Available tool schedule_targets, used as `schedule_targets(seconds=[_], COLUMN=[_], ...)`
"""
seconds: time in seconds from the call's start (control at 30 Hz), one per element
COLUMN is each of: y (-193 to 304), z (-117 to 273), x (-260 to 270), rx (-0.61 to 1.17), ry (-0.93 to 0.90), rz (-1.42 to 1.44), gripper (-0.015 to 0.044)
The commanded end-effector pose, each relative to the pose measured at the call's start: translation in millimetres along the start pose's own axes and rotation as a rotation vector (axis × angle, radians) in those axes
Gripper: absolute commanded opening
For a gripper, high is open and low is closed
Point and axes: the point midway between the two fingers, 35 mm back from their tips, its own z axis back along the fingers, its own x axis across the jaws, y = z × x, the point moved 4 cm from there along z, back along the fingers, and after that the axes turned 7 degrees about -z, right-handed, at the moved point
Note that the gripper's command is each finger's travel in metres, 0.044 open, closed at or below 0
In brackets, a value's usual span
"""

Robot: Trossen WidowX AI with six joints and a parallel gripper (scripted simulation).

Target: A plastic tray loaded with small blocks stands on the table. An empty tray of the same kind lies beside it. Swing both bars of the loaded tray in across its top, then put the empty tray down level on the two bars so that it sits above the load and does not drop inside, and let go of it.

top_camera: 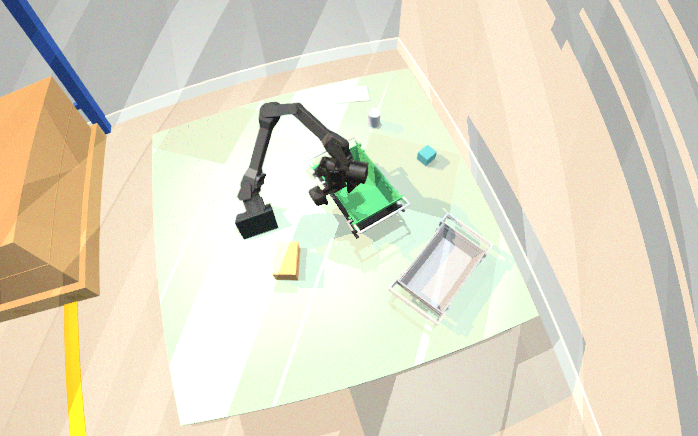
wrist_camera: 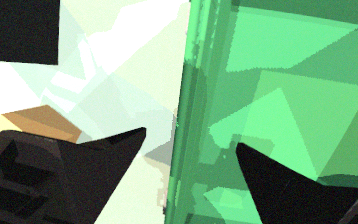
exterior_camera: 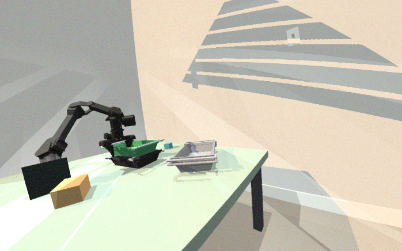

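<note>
The green tray (top_camera: 367,208) (exterior_camera: 135,151) (wrist_camera: 281,115) is empty and sits above the black tray (exterior_camera: 146,160), looking about level in the exterior view. A gap shows between the two trays' rims, so the green tray is not down inside. A light wire bar (top_camera: 385,219) runs along the near end of the stack in the top view. The bars under the green tray and most of the load are hidden. My gripper (wrist_camera: 190,139) is open astride the green tray's long side wall, with one finger outside and one over the inside. Neither finger touches the wall in the wrist view.
A grey tray (top_camera: 441,270) (exterior_camera: 196,165) with wire bars at its ends stands to the right. A yellow-orange block (top_camera: 286,261) (exterior_camera: 71,190) (wrist_camera: 46,120) lies near the arm's base. A teal block (top_camera: 426,155) (exterior_camera: 167,145) and a grey cylinder (top_camera: 374,118) stand beyond the stack.
</note>
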Motion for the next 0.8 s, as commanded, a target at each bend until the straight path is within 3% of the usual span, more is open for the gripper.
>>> schedule_targets(seconds=[0.0, 0.23, 0.77], y=[0, 1, 1], z=[0, 13, 106], x=[0, -2, -1], rx=[0.000, 0.003, 0.005], ry=[0.000, 0.000, -0.005], rz=[0.000, -0.001, -0.008], gripper=[0.0440, 0.0440, 0.0440])
